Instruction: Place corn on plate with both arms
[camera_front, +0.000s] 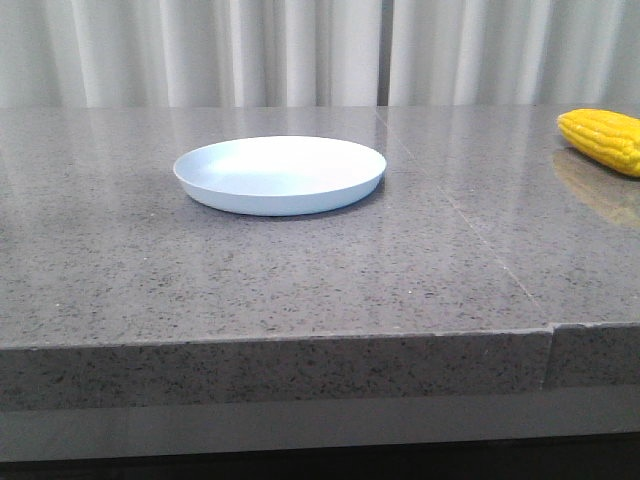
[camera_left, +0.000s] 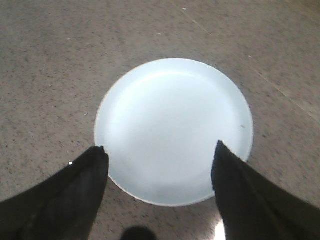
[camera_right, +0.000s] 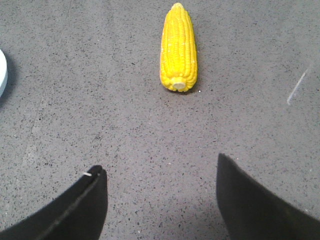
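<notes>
Yellow corn (camera_right: 178, 49) lies untouched on the table (camera_front: 300, 280) ahead of the spread right end effector (camera_right: 160, 185); empty plate (camera_left: 174, 131) beneath the spread left end effector (camera_left: 160, 165); nothing done.

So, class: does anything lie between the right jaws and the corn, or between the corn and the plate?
Nothing visible does. Only bare tabletop separates the open right gripper from the corn, and the corn from the plate.

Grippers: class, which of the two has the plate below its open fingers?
The left gripper: the plate lies under it. The right gripper faces the corn.
</notes>
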